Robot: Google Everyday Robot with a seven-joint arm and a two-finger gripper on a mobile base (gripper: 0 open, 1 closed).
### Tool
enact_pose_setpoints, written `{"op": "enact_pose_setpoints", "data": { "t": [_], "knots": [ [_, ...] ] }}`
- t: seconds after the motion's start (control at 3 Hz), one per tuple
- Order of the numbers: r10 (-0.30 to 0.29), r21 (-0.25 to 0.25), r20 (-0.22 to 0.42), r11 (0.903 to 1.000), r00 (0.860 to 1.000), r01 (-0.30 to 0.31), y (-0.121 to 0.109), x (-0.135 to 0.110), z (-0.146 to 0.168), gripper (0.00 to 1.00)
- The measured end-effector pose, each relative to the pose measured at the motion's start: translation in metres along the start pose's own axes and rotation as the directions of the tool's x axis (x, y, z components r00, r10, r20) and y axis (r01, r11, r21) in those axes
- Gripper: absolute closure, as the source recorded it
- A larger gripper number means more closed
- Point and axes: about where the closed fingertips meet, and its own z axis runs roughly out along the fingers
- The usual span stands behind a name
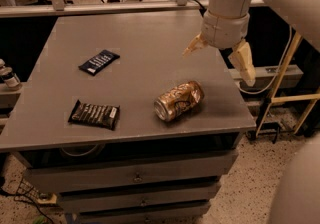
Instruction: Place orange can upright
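Observation:
The orange can (178, 100) lies on its side on the grey table (140, 43), near the front right part, its silver end facing front-left. My gripper (218, 58) hangs above the table's right side, behind and to the right of the can and clear of it. Its two pale fingers (243, 61) are spread wide apart and hold nothing.
A dark blue snack packet (99, 62) lies at the left middle of the table. A dark brown packet (94, 114) lies near the front left. Drawers (135, 178) sit under the tabletop. The table's right edge is just below the gripper. Metal frames stand behind and to the right.

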Motion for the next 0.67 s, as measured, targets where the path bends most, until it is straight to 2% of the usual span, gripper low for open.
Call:
{"op": "enact_pose_setpoints", "data": {
  "t": [0.33,0.67],
  "knots": [
    [0.013,-0.024,0.063,0.9997,0.998,-0.011,0.017,-0.036,0.017,0.0],
    [-0.012,-0.037,0.152,0.9991,0.988,0.018,0.02,-0.079,0.035,0.0]
  ]
}}
